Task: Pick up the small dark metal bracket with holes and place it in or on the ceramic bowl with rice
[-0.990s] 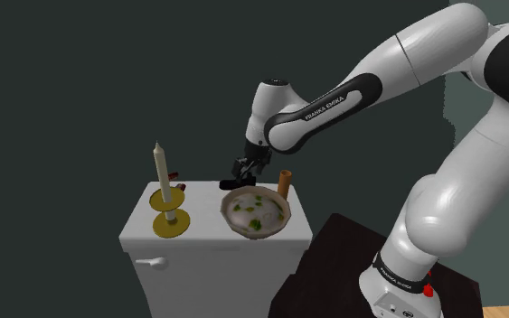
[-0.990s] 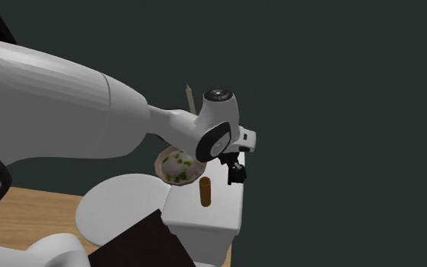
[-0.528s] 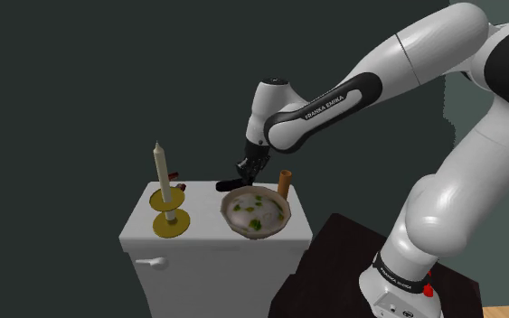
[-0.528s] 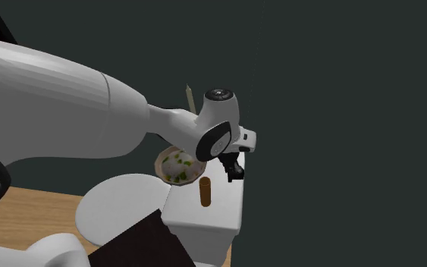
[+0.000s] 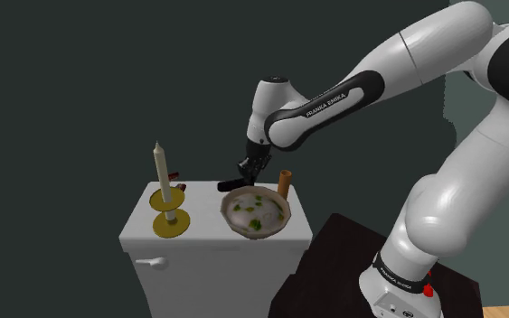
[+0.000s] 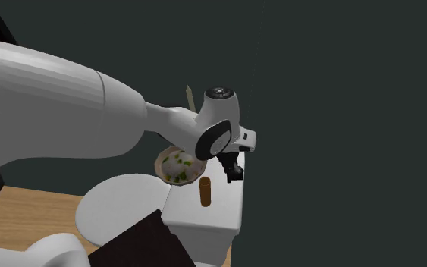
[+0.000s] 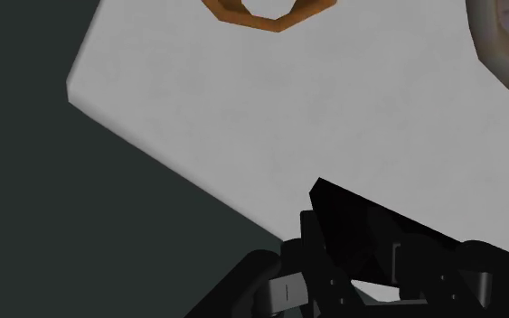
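Dark grey wall backs a white cabinet [image 5: 209, 246]. Since a second ago the gripper [image 5: 249, 172] has risen and tilted slightly. Its fingers are clamped on the small dark bracket [image 5: 228, 184], which is held low over the top's back edge, just behind the bowl [image 5: 258, 235] of rice. The candle [image 5: 160, 167], the bowl and the brown cylinder [image 5: 285, 182] have not moved. The wrist view shows the bracket [image 7: 361, 230] as a black slab over the white top, with the cylinder's ring [image 7: 270, 18] beyond. The second exterior view adds a wooden floor [image 6: 37, 216] and a white disc [image 6: 120, 208]. In the shoulder view the forearm [image 5: 329, 101] reads FRANKA EMIKA.
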Robot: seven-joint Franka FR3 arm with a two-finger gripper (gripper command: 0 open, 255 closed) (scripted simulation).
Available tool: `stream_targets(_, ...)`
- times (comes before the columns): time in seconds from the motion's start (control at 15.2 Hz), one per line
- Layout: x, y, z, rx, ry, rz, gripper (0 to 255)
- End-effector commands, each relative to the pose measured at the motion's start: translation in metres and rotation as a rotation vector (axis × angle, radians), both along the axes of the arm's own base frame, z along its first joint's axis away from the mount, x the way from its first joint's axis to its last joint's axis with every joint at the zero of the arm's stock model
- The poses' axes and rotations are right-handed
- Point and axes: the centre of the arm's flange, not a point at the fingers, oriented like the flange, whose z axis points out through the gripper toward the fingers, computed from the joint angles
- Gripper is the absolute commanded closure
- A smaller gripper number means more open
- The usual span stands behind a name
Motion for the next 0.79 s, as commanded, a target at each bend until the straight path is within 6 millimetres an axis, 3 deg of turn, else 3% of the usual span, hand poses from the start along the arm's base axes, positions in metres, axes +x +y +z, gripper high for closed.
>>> stream_targets(0.0, 0.003, -0.007, 0.013, 0.003, -0.007, -0.017, 255)
stream_targets(0.73, 0.003, -0.007, 0.071, 0.003, -0.007, -0.017, 255)
